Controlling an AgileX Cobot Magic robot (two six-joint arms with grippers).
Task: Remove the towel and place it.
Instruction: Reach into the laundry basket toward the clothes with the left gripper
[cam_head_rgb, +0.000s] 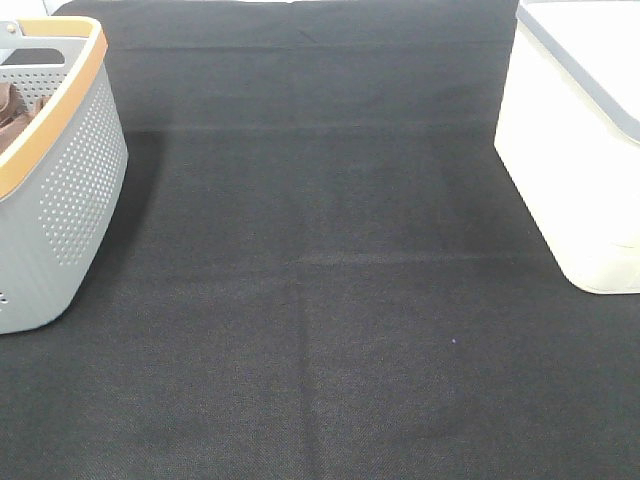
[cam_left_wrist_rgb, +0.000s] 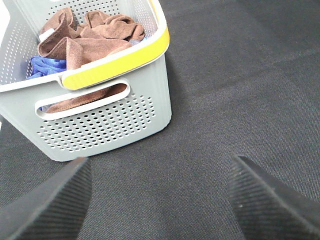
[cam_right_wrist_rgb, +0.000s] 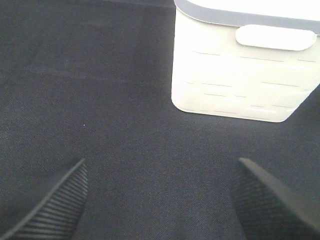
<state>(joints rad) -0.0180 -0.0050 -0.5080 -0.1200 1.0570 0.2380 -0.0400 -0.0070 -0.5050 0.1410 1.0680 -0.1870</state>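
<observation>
My left tool (cam_left_wrist_rgb: 159, 197) and right tool (cam_right_wrist_rgb: 160, 197) spread wide, empty. Towel (cam_left_wrist_rgb: 75, 45) bunched in grey basket (cam_left_wrist_rgb: 110, 125), touching blue cloth (cam_left_wrist_rgb: 45, 66). Risk: I pinch both cloths, or snag basket rim.

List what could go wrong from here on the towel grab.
1. The towel lies bunched against another brown cloth and a blue cloth in the basket; the open left hand may pinch the wrong one or lift several.
2. Reaching in, the hand could clip the rim.
3. A cloth snagging on the wall might drag or tip the basket.
</observation>
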